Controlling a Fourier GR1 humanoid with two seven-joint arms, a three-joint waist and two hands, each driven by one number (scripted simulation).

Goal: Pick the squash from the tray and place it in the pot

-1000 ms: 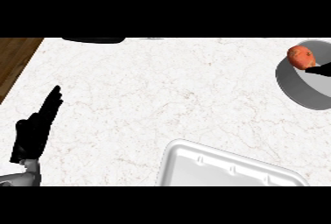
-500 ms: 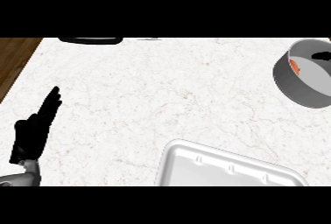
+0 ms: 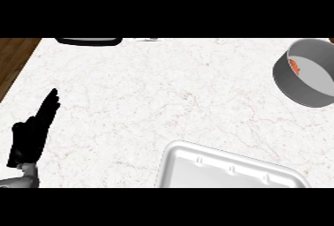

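Note:
The grey pot [image 3: 306,84] stands at the right edge of the counter, partly cut off by the view. A sliver of the orange squash [image 3: 294,66] shows inside it, against the left inner wall. The white tray [image 3: 225,170] lies at the bottom centre with nothing on its visible part. My left hand [image 3: 34,132] rests at the lower left, fingers straight and pointing up, holding nothing. My right hand does not show in the head view.
A dark object [image 3: 89,41] sits at the counter's far edge, upper left. The brown wooden surface [image 3: 12,57] borders the white marble counter [image 3: 163,92] on the left.
The squash, held high over the pot's rim one second ago, has gone down into the pot. The view has shifted so the pot shows more fully. My left hand is unmoved.

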